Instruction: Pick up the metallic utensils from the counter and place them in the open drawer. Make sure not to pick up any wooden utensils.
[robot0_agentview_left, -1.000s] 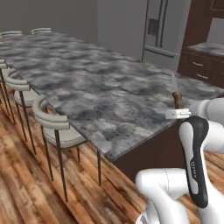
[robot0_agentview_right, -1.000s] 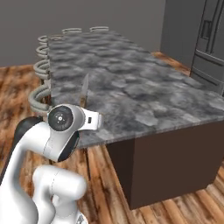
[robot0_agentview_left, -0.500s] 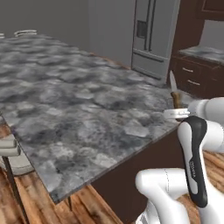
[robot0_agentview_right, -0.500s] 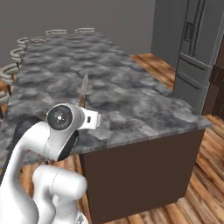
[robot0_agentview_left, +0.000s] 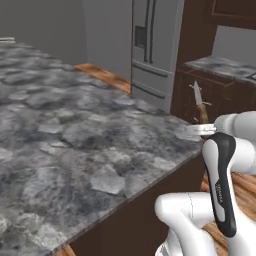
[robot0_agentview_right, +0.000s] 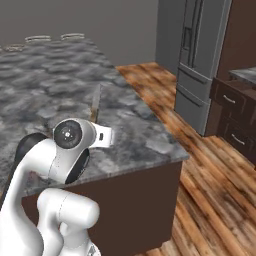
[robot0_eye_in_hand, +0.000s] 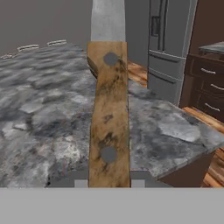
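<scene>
- Grey-and-black marbled stone covers most of our left base view: the counter (robot0_agentview_left: 75, 145) runs from the upper left down to a corner at centre right, and in our right base view it (robot0_agentview_right: 60, 90) spreads over the left half, ending at a dark brown cabinet side below.
- Behind it we see a steel-grey fridge (robot0_agentview_left: 155, 47) at top centre of the left base view and at upper right of the right base view (robot0_agentview_right: 200, 60).
- Dark brown cabinets with silvery pulls (robot0_agentview_right: 235, 117) stand at the right edge of the right base view, beside the fridge; brown wooden floor (robot0_agentview_right: 210, 185) lies between them and the counter.
- We hold the knife (robot0_eye_in_hand: 108, 109) upright in the middle of the hand view: its brown wooden handle with two grey rivets runs from the bottom up, and the silvery blade rises to the top edge.
- Our gripper (robot0_eye_in_hand: 108, 183) is pinched on the knife's handle; its tips show as small grey blocks on either side at the bottom.
- In the left base view the knife (robot0_agentview_left: 198, 97) stands blade-up at centre right, above our white wrist and in front of the dark cabinets.
- In the right base view the knife (robot0_agentview_right: 95, 105) rises just above our round white joint, left of centre, with the counter behind it.
</scene>
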